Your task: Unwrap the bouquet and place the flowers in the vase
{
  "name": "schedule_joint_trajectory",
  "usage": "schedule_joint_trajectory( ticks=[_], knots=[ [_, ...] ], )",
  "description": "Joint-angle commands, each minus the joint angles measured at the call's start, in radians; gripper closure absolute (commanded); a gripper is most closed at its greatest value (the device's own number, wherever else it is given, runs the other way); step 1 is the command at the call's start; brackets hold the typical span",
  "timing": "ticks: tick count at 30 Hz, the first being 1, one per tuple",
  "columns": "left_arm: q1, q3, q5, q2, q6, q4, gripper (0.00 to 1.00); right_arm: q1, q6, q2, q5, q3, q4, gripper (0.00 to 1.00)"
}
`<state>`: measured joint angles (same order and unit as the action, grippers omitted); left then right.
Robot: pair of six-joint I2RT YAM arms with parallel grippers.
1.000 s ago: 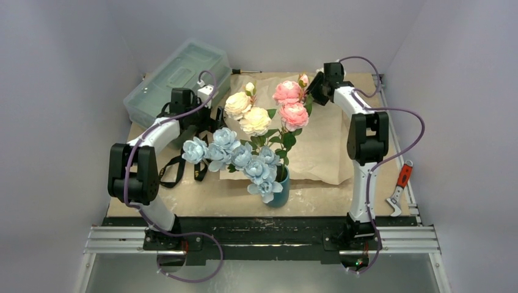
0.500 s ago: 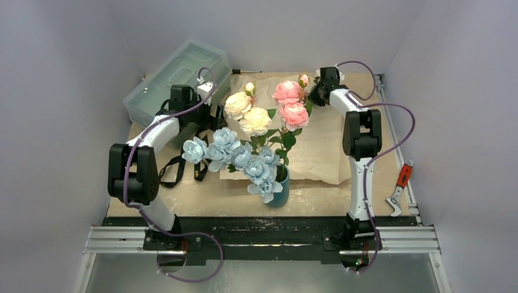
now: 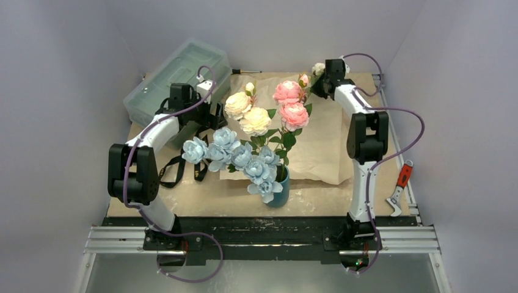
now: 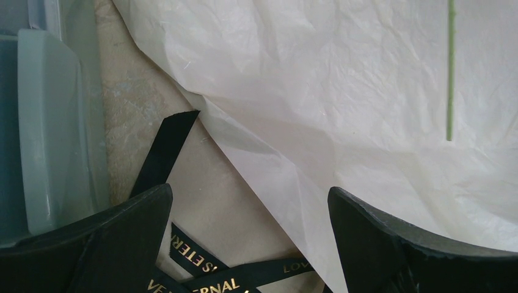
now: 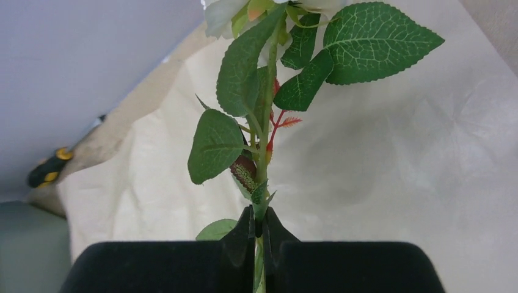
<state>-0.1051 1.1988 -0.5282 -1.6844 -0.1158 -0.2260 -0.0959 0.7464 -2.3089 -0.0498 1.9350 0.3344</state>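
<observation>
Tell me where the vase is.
In the top view, the vase stands near the table's front edge, about centre, under the blue blossoms and at the paper's near edge.

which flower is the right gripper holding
The cream-white roses on a leafy green stem, pinched in the right gripper at the table's far edge. The other blooms stand bunched over the teal-blue tapered vase, untouched.

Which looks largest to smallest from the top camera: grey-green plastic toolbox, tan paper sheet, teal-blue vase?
1. tan paper sheet
2. translucent grey-green plastic toolbox
3. small teal-blue vase, partly hidden by flowers
</observation>
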Motion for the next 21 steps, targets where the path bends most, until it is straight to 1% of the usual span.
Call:
schedule_joint_trajectory(
  ticks=[1, 6, 11, 16, 21],
  knots=[
    [-0.002, 0.029, -0.018, 0.032, 0.016, 0.03, 0.0, 0.018, 0.02, 0.213, 0.034, -0.024, -0.058, 1.0],
    [-0.003, 0.015, -0.022, 0.038, 0.017, 0.046, 0.0, 0.048, -0.016, 0.344, 0.04, -0.086, -0.097, 1.0],
    [-0.001, 0.001, 0.006, 0.044, 0.016, 0.05, 0.0, 0.084, -0.057, 0.489, 0.048, -0.157, -0.122, 1.0],
    [-0.001, -0.005, 0.012, 0.044, 0.017, 0.041, 0.0, 0.093, -0.132, 0.69, 0.079, -0.292, -0.184, 1.0],
    [-0.001, -0.021, 0.002, 0.046, 0.028, 0.05, 0.0, 0.093, -0.184, 0.923, 0.078, -0.415, -0.185, 1.0]
  ],
)
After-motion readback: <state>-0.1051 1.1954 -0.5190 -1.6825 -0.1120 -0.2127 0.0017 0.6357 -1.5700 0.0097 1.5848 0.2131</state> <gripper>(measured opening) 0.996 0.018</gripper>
